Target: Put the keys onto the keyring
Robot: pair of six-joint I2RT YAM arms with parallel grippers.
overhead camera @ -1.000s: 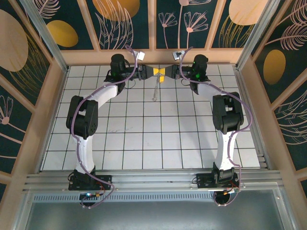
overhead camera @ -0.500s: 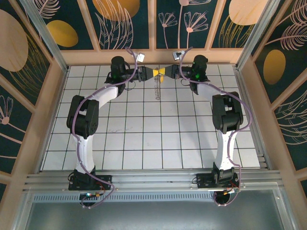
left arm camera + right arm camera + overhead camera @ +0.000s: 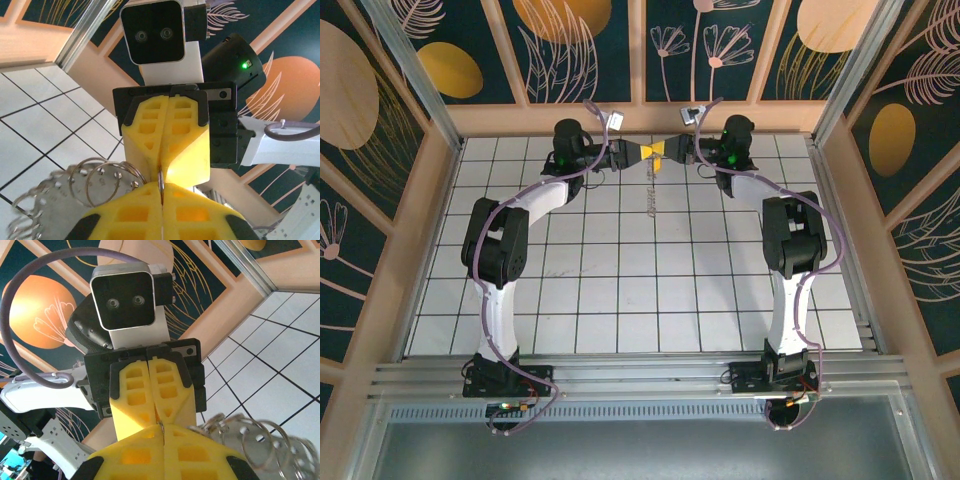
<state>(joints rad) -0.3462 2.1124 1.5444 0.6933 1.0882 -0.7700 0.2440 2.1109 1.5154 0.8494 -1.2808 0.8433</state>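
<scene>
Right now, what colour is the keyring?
Silvery grey metal; the keyring shows best in the left wrist view.

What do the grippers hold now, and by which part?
The left gripper and the right gripper, tip to tip, both pinch one wire loop of the keyring; its other coils hang free.

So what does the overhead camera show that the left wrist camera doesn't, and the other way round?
Overhead: whole arms, and the silvery coiled metal keyring dangling above the white tiled table. Left wrist: up close, its thin wire caught between shut yellow fingers. Both: left gripper and right gripper meeting tip to tip.
</scene>
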